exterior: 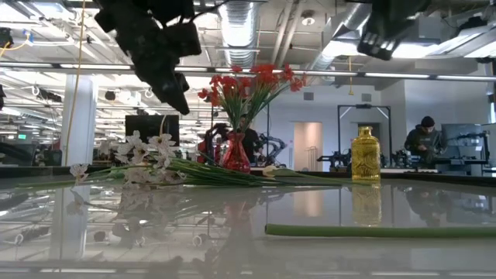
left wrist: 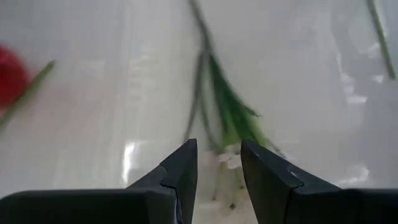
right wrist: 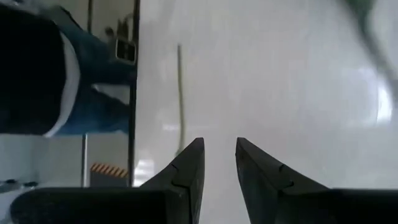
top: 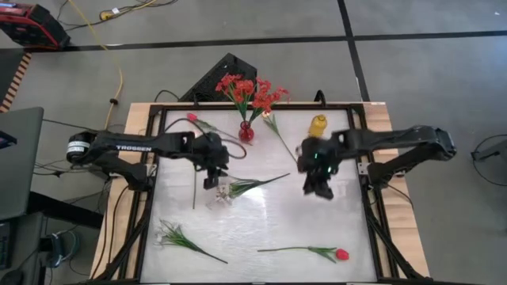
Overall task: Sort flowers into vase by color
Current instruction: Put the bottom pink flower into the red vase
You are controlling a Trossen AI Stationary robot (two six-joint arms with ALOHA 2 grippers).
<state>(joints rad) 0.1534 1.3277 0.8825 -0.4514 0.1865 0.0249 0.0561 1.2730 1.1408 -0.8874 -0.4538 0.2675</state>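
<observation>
A red vase (top: pixel 246 132) holding red flowers (top: pixel 249 91) stands at the table's far edge, and a yellow vase (top: pixel 318 125) stands to its right. A spray of white blossoms (top: pixel 226 190) lies flat mid-table. My left gripper (top: pixel 212 178) hovers open just above its blossom end (left wrist: pixel 229 158), pointing down at a slant, touching nothing. My right gripper (top: pixel 319 188) hangs open over bare table right of centre, nothing between its fingers (right wrist: pixel 217 168). Another white spray (top: pixel 176 236) lies near left. A red tulip (top: pixel 341 254) lies near right, and another (top: pixel 192 118) lies far left.
A pale flower on a long stem (top: pixel 277 131) lies between the two vases. A loose green stem (top: pixel 194 190) lies left of the middle spray. A black frame (top: pixel 150 158) edges the white table. A person in jeans (right wrist: pixel 62 81) stands beyond the table's edge.
</observation>
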